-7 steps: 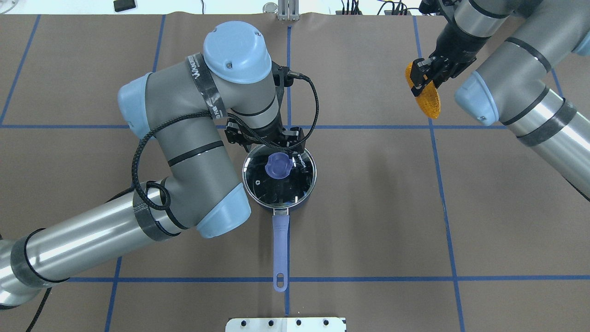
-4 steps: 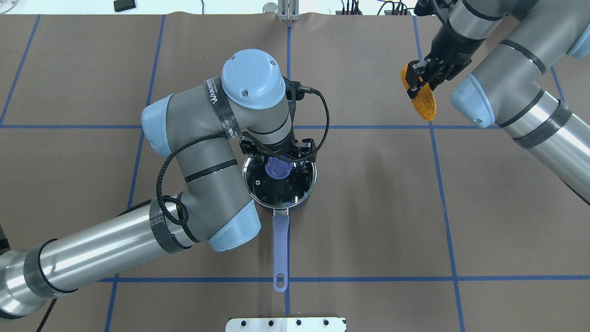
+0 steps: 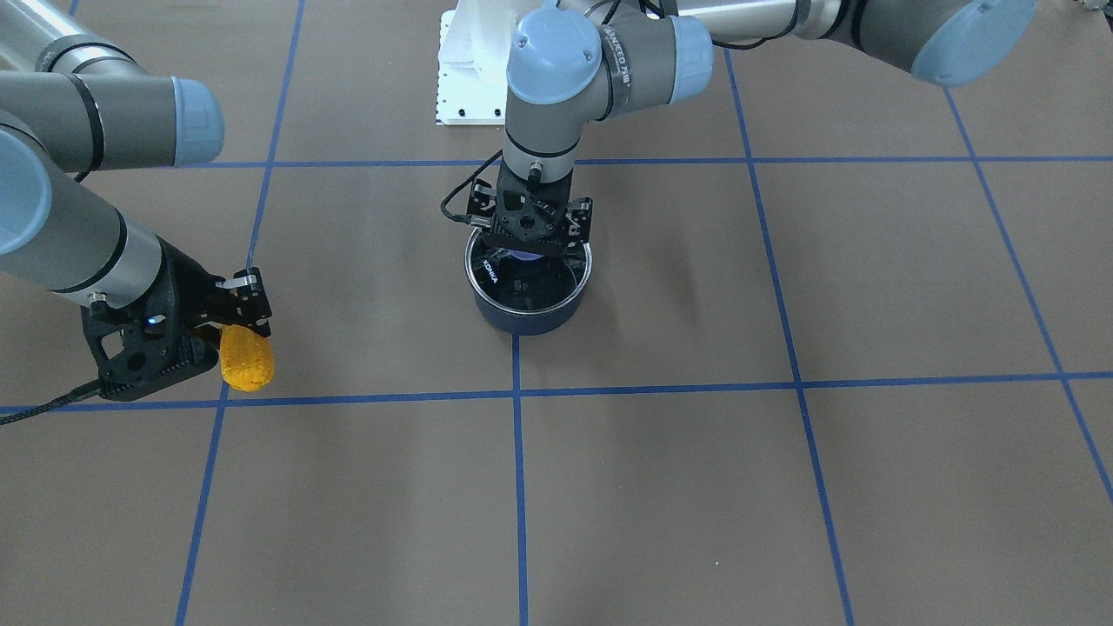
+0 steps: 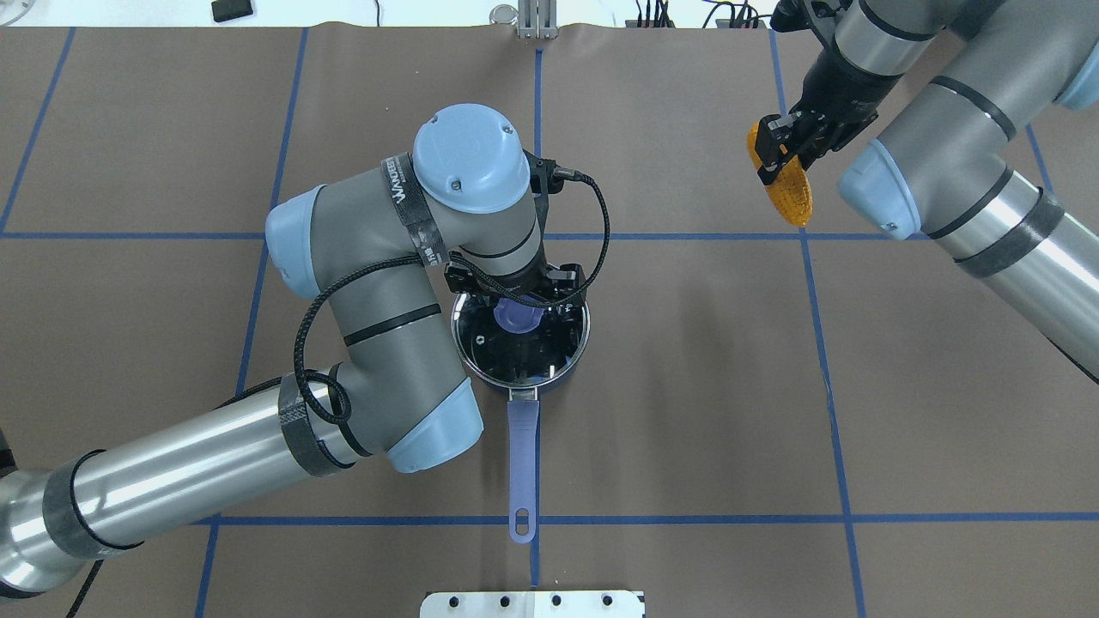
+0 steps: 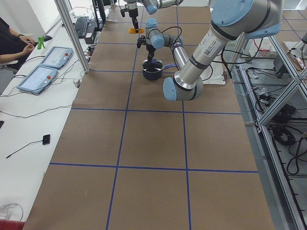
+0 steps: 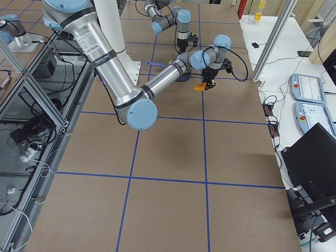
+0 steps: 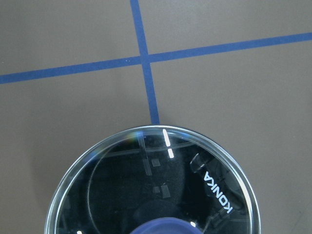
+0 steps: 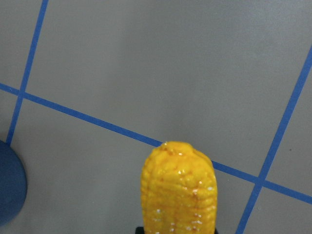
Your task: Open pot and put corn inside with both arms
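The dark navy pot [image 4: 549, 375] stands mid-table with its periwinkle handle [image 4: 522, 463] pointing toward my base. Its glass lid [image 7: 151, 185] is on, with the blue knob [image 4: 518, 318] in the middle. My left gripper [image 4: 518, 302] hangs right over the knob, jaws open on either side of it; it also shows in the front view [image 3: 530, 248]. My right gripper [image 4: 777, 159] is shut on the yellow-orange corn [image 4: 792, 193], held above the table at the far right, well away from the pot. The corn also shows in the front view [image 3: 246, 358] and the right wrist view [image 8: 179, 187].
The brown table cover carries blue tape grid lines [image 4: 824, 360]. A white base plate [image 4: 532, 603] sits at the near edge. Beyond the far edge, an operator [image 5: 14, 43] sits at a bench with control pendants [image 5: 43, 72].
My left arm swung right, bringing its gripper over the lid's knob, and has since settled slightly. My right gripper with the corn barely moved.
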`<state>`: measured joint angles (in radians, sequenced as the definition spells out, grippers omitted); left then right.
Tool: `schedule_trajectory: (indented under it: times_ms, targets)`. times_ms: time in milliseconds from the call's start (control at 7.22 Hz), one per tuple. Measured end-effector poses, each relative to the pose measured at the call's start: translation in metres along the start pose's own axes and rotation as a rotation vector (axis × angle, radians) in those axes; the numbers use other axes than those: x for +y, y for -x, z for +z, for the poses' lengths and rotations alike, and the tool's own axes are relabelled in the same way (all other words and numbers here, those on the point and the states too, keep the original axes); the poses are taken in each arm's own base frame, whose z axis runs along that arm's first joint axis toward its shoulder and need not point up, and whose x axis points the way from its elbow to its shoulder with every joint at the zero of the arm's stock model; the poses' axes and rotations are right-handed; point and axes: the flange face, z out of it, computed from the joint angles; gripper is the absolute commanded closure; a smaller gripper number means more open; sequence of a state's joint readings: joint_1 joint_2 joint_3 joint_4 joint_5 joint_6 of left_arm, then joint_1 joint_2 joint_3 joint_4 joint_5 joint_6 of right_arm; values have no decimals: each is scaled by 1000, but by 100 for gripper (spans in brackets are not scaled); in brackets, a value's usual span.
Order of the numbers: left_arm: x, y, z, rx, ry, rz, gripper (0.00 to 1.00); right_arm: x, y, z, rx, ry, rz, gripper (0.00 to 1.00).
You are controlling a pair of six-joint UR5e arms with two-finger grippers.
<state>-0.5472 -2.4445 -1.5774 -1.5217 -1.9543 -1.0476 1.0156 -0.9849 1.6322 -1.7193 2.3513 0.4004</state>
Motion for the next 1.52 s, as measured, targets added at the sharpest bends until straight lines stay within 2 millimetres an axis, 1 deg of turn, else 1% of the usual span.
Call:
schedule_trajectory:
  times_ms: [138,277,692,969,1108,1523]
  targets:
    - [1,2,1,-2,5,-2,25,0,0,1,1,1,0,54]
    - [2,3,2,-4,8,-4,26,1,-1,2,1,2,1,54]
    - [6,1,3,-3,14,-4,27,1,-2,3,2,3,0,54]
    - [12,-4,6,0,20,-8,34,2,-2,3,2,3,-1,54]
    - [15,-5,6,3,21,-8,40,2,-2,3,4,3,-1,54]
    - [17,-6,2,12,19,-3,41,2,-3,5,7,4,-3,54]
